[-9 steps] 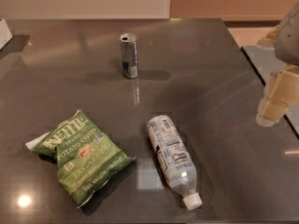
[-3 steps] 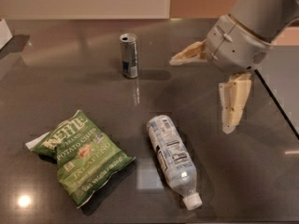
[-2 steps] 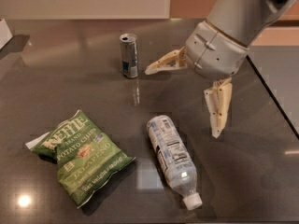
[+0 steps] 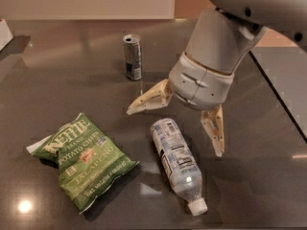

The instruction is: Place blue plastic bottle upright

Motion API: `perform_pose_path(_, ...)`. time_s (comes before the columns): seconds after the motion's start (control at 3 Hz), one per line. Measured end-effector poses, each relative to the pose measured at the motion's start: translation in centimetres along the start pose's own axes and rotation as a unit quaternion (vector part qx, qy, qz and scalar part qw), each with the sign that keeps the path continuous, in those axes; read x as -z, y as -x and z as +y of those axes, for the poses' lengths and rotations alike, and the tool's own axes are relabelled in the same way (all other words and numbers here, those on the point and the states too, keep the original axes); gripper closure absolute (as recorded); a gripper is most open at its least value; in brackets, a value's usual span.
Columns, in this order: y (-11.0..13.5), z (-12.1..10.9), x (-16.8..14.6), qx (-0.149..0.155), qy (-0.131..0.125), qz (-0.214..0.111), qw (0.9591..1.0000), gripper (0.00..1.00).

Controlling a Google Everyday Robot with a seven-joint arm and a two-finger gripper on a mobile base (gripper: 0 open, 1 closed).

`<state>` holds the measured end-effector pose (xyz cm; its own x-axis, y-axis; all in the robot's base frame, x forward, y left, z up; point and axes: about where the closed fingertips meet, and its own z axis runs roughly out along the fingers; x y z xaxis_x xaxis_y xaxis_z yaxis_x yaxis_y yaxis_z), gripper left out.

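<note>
1. The blue plastic bottle (image 4: pixel 176 163) is seen lying on its side on the dark table (image 4: pixel 62 85). Its white cap (image 4: pixel 197 206) is pointed toward the near edge and its printed label is turned upward.
2. The gripper (image 4: pixel 174 132) is held over the bottle's base end, carried by a bulky pale wrist that is reached in from the upper right.
3. Its fingers (image 4: pixel 148 99) are spread wide apart. One is stretched out past the base on the chip-bag side, and the other is angled down along the opposite side of the bottle. Neither is seen touching the bottle, which is straddled but not gripped.
4. A green bag of potato chips (image 4: pixel 81 159) is laid flat beside the bottle, near it but apart.
5. A slim drink can (image 4: pixel 133 57) is stood upright farther back on the table, beyond the outstretched finger and well apart from the bottle.
</note>
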<state>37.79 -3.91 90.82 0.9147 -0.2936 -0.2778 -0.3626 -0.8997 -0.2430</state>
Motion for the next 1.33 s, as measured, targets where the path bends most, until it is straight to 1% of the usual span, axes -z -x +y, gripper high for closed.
perform_pose_path(0.33,0.0,2.1,-1.3,0.08,0.038,0.033,0.9955,0.0)
perform_pose_path(0.67,-0.7,3.9,-2.0,0.163,0.076,0.066,0.9815,0.0)
perform_pose_path(1.0,-1.1,5.2,-2.5,0.239,0.109,0.086,0.9611,0.0)
perform_pose_path(1.33,-1.5,6.1,-3.3,0.281,0.133,0.102,0.9451,0.0)
